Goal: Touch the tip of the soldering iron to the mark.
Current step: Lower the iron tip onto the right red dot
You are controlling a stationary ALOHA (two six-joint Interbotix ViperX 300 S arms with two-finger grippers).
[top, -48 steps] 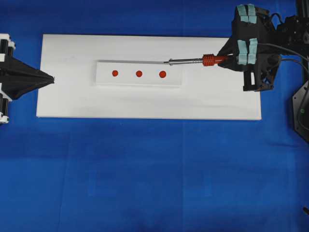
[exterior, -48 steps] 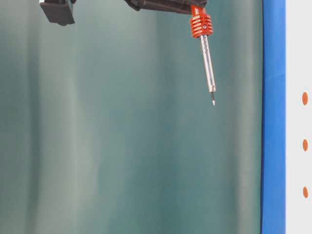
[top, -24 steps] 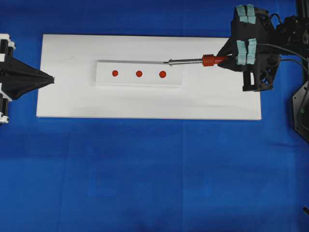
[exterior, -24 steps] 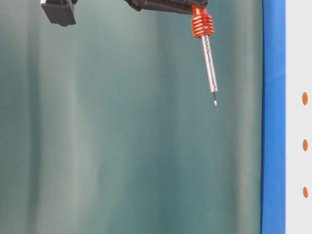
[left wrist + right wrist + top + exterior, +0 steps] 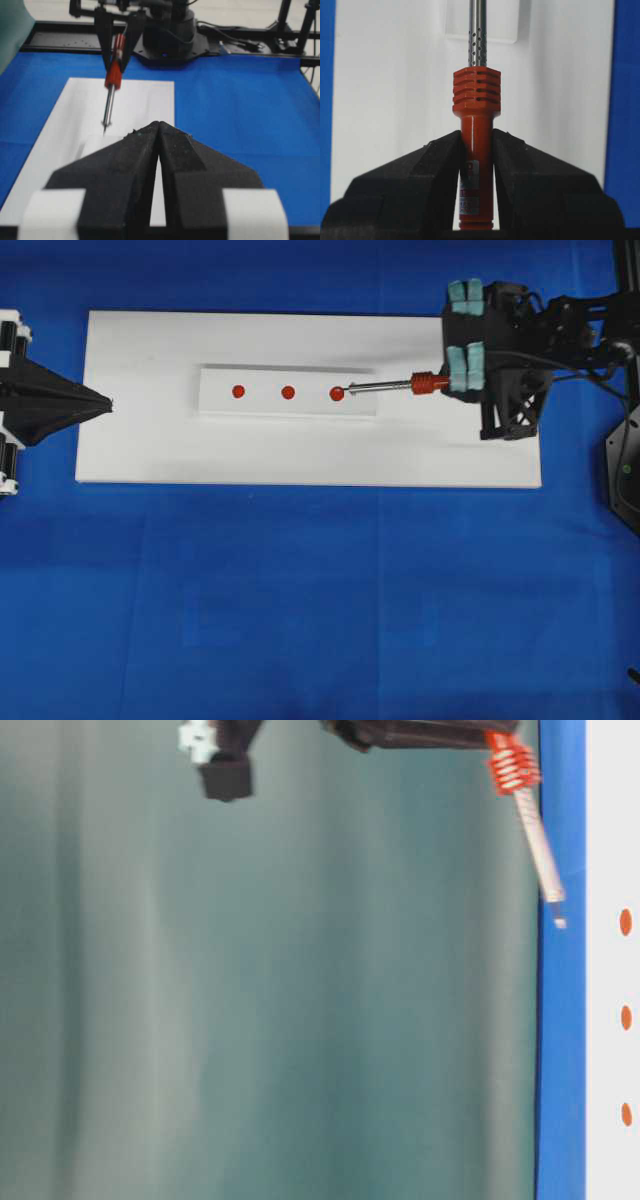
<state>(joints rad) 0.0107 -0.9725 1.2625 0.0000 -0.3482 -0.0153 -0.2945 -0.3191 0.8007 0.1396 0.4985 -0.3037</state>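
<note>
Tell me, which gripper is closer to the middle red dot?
Right. The right gripper, holding the soldering iron, sits nearer the dot; the left gripper waits beyond the board's far end.

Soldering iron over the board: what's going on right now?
The right end effector is shut on the soldering iron by its red handle, shaft angled down toward the small white plate with three red marks. From overhead the tip sits beside the nearest mark; contact can't be confirmed. The left end effector is shut and empty.

I see the board [image 5: 150,450] lying on the cloth [image 5: 300,620], the strip [image 5: 300,408] on it with three marks [image 5: 288,393] in a row; the soldering iron [image 5: 395,387] reaches in from the right, tip at the rightmost mark [image 5: 337,394]
</note>
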